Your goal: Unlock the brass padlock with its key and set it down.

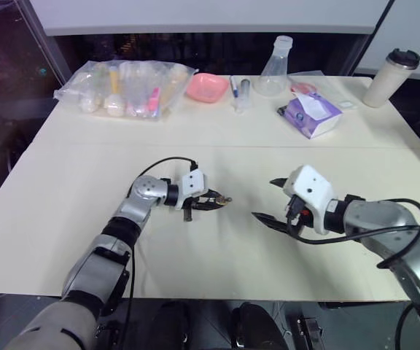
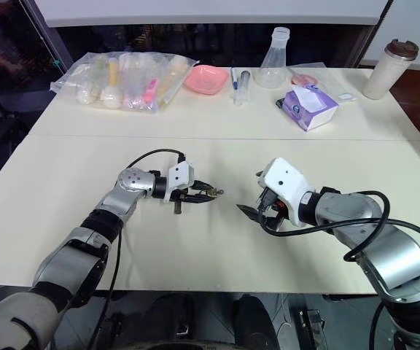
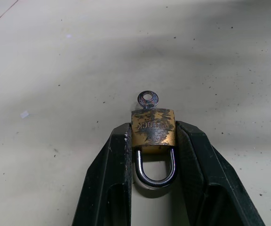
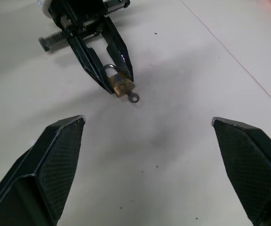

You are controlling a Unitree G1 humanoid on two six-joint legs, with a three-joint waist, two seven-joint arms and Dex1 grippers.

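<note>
Centrally on the table (image 1: 64, 189), the brass padlock (image 3: 153, 128) is pinched by its body between the left gripper (image 3: 153, 141) fingers, the key (image 3: 147, 100) seated in its base. At three o'clock, the right gripper (image 4: 149, 136) is held spread wide.

Bare table (image 1: 195, 248) lies between the left gripper (image 1: 211, 203) and the right gripper (image 1: 270, 200); only the padlock (image 3: 153, 128), pinched between the left fingers, and the key (image 3: 147, 99) sticking out of it project into that gap. The right gripper's fingers (image 4: 55, 160) stand wide apart with bare tabletop between them. Obstacles sit at the far edge: plastic bag (image 1: 126, 87), pink bowl (image 1: 208, 87), flask (image 1: 276, 69), tissue pack (image 1: 310, 114), tumbler (image 1: 391, 77).
</note>
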